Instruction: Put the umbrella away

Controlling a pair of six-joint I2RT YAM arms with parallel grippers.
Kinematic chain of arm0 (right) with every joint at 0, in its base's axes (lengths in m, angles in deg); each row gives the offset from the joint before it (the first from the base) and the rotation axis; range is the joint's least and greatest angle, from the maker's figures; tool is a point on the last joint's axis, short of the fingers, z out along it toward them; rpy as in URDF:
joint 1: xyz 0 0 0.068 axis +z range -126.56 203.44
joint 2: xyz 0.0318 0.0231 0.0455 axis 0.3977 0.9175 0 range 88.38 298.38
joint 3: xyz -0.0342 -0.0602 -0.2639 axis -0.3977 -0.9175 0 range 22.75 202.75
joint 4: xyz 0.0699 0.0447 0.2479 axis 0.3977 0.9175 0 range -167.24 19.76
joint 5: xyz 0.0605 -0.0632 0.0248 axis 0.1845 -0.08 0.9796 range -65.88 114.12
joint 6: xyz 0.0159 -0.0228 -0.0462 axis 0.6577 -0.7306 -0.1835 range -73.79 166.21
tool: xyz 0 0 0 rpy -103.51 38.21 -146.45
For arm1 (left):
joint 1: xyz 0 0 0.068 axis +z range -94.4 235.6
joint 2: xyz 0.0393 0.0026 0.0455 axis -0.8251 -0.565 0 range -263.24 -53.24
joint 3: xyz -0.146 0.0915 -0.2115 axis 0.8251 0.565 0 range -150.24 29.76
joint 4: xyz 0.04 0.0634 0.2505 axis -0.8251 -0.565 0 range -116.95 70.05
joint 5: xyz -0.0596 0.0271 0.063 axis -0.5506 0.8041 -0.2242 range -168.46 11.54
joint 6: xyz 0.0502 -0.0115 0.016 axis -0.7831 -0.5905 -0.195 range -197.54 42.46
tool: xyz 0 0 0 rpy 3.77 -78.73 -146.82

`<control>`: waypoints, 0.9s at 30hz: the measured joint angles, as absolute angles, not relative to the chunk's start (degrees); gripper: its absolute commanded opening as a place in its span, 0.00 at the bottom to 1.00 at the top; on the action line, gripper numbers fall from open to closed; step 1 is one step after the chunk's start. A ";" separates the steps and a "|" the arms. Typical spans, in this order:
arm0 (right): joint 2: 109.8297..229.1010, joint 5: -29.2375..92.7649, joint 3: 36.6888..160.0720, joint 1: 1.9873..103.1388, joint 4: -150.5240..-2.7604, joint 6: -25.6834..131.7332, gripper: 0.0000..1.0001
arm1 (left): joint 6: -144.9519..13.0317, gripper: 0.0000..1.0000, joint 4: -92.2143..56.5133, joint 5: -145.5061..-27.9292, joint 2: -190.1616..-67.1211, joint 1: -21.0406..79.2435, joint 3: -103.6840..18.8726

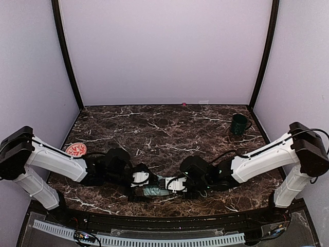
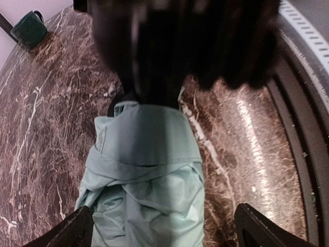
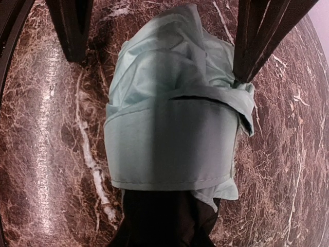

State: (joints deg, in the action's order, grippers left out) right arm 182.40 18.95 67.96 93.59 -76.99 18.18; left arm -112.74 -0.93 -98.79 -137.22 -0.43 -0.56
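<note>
Straddling the bundled umbrella [image 3: 169,139], the left tool [image 2: 164,224] stands spread, while the right tool [image 3: 157,67] is pinching it.

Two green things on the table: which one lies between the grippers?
The pale mint umbrella, bundled at the near edge between the left gripper and the right gripper. The dark green mug stands apart, near the far right corner.
</note>
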 measured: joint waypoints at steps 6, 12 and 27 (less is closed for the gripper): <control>182.01 18.28 68.00 92.80 -75.59 18.44 0.00 | -114.20 0.99 5.00 -90.71 -143.82 -2.20 -3.08; 181.57 16.44 67.63 92.21 -75.43 18.35 0.00 | -114.99 0.95 15.95 -85.16 -148.30 -3.93 -3.21; 172.96 24.29 58.60 88.54 -80.77 19.99 0.00 | -105.61 0.99 27.53 -88.94 -150.99 -4.04 3.33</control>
State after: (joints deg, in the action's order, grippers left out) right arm 172.96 24.29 58.60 88.54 -80.77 19.99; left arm -105.61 27.53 -88.94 -150.99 -4.04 3.33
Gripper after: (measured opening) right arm 0.182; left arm 0.988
